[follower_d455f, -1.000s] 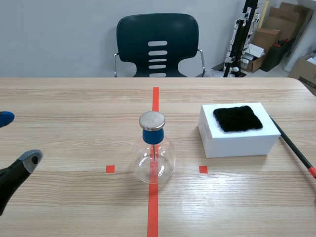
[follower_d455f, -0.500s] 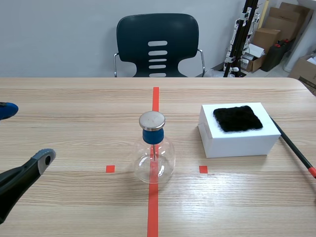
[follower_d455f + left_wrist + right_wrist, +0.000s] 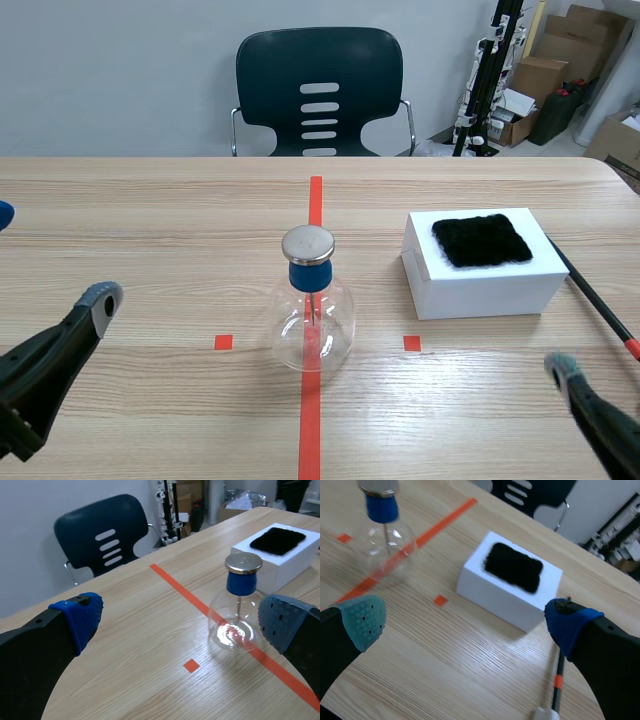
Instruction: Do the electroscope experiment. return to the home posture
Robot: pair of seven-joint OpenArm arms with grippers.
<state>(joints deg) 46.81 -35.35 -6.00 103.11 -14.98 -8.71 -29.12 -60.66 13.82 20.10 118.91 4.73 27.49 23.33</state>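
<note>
Wooden table (image 3: 150, 200), gear all set down.
Rod (image 3: 595, 297) at right edge, cloth (image 3: 481, 240) on box (image 3: 480, 288), electroscope (image 3: 312, 310) centre; left gripper (image 3: 180, 622) and right gripper (image 3: 467, 622) spread, empty. Likely the experiment is still to do.

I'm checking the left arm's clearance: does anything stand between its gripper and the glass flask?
Nothing visible. Only bare table and a tape mark lie between the open left gripper and the glass flask; the white box sits beyond the flask.
</note>
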